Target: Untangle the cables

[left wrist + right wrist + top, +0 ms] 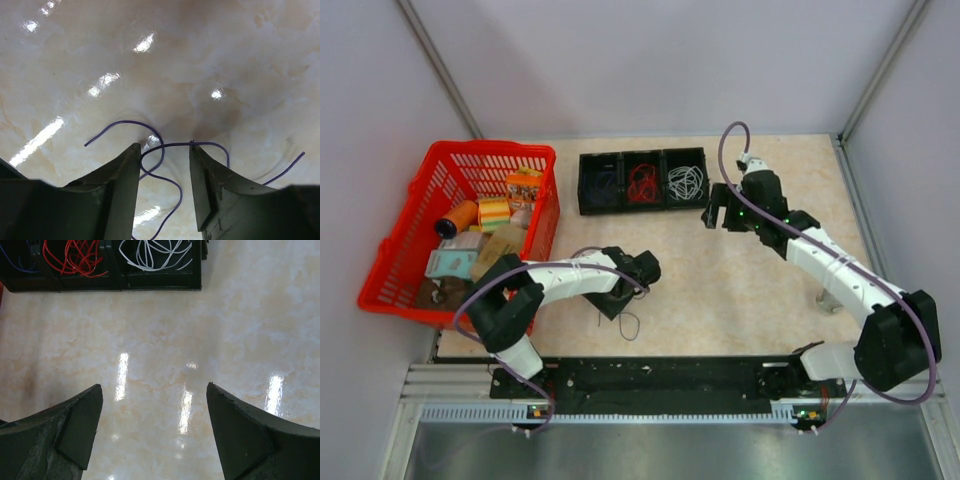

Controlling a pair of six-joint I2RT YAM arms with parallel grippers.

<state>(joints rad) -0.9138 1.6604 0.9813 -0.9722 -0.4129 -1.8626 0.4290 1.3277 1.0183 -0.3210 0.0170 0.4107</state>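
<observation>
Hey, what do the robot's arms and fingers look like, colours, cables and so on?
The left arm and right arm have white links with black joints. A thin purple cable loops along each. The left fingers and right fingers are dark wedges tapering to narrow tips.

Table [740,300]: glossy beige marbled top, bright glare patches. Walls [650,60]: plain pale grey panels; metal posts [440,65] at far corners.

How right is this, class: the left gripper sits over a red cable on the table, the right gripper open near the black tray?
Only the colour is wrong. The left wrist view shows the cable under the left gripper is dark purple, not red. The right gripper is open near the black tray.
</observation>
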